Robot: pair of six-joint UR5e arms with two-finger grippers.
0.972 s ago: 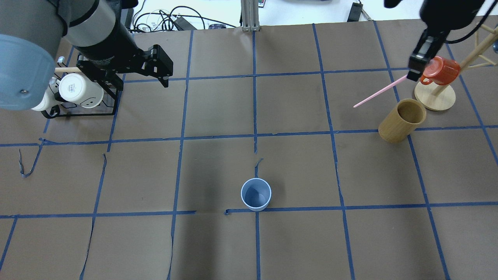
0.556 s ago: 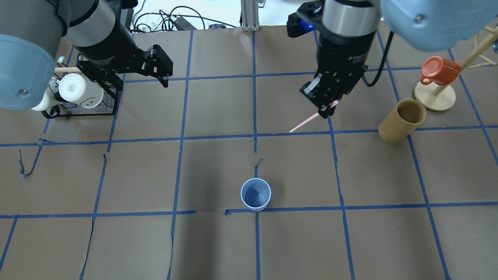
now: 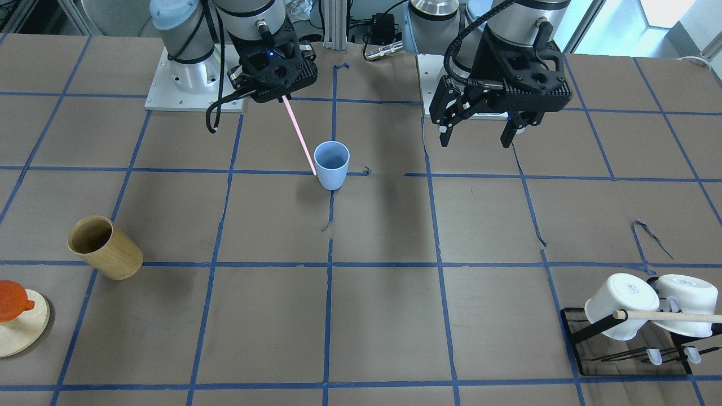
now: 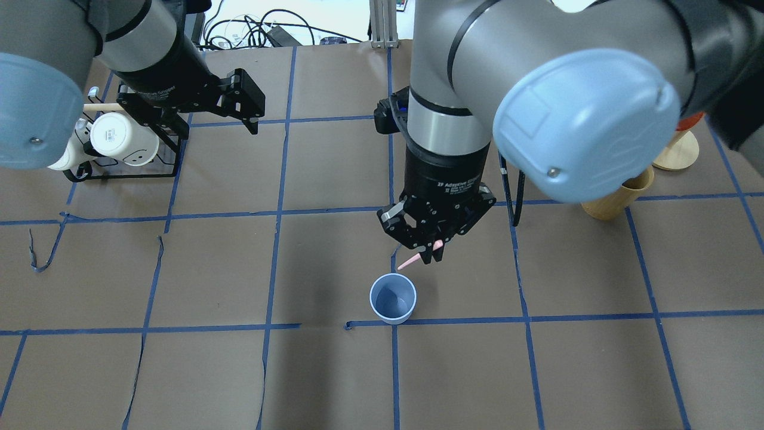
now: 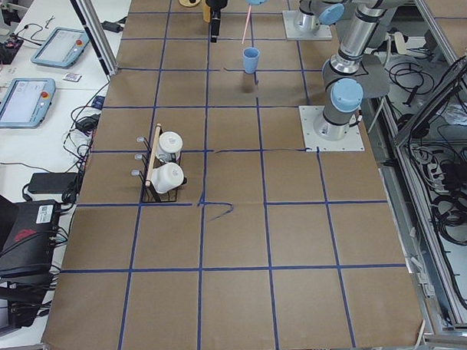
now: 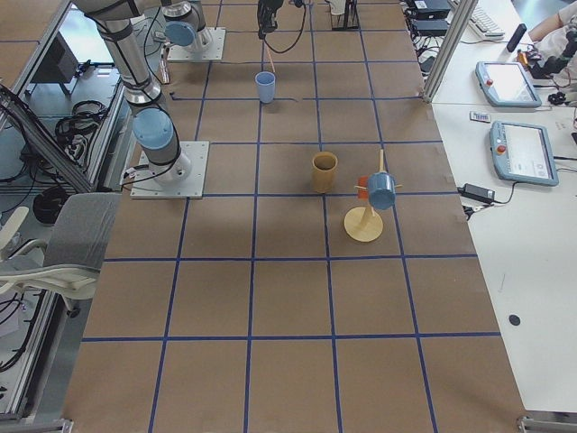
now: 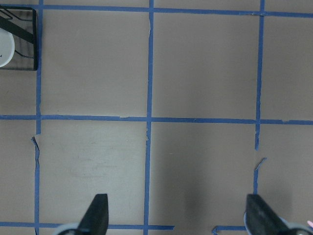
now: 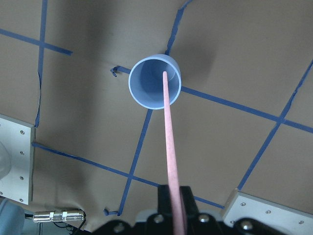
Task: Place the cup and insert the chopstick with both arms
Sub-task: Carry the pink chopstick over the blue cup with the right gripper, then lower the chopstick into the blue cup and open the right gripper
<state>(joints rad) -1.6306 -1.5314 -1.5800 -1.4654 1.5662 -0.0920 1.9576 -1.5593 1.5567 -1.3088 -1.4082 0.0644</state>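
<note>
Brown taped table [image 4: 209, 269]. Overhead, my right arm [image 4: 453, 89] half hides wooden cup [image 4: 603, 209]. My right gripper [image 4: 431, 254] pinches chopstick [image 8: 168, 147]; wrist view puts tip over cup [image 8: 146, 90] below, front view beside it. My left gripper [image 3: 474, 138] spread wide.

Brown taped table [image 4: 209, 370], blue cup [image 4: 393, 298], wooden cup [image 3: 104, 247], mug rack [image 3: 586, 328]

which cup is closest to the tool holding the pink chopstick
The upright light blue plastic cup mid-table, at the right tool's pink chopstick tip; the tan wooden cup and racked white mugs stand far off.
</note>
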